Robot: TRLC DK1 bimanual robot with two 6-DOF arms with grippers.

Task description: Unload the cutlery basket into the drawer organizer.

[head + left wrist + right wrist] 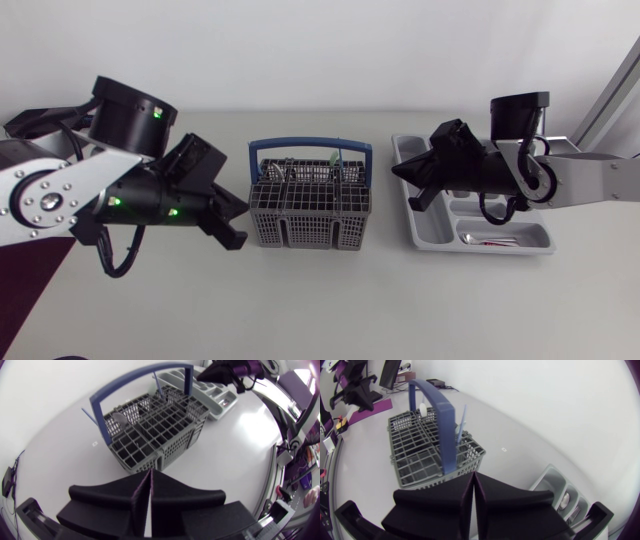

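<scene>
The basket [310, 220] is seen at the middle of the table [320, 300], with the organizer [428, 235] at its 3 o'clock, apart from it. The left gripper [235, 222] is held just off the basket's 9 o'clock side. In the left wrist view its fingers are pressed together with nothing between them. The right gripper [400, 172] is held at the organizer's 10 o'clock corner, likewise closed and empty. Much of the organizer is hidden by the right arm. Some cutlery [485, 239] is glimpsed at the organizer's 6 o'clock edge, too small to be told apart. A thin blue handle [461, 424] sticks up from the basket. A spoon's bowl shows too, but much of the rest is masked by the grid.
</scene>
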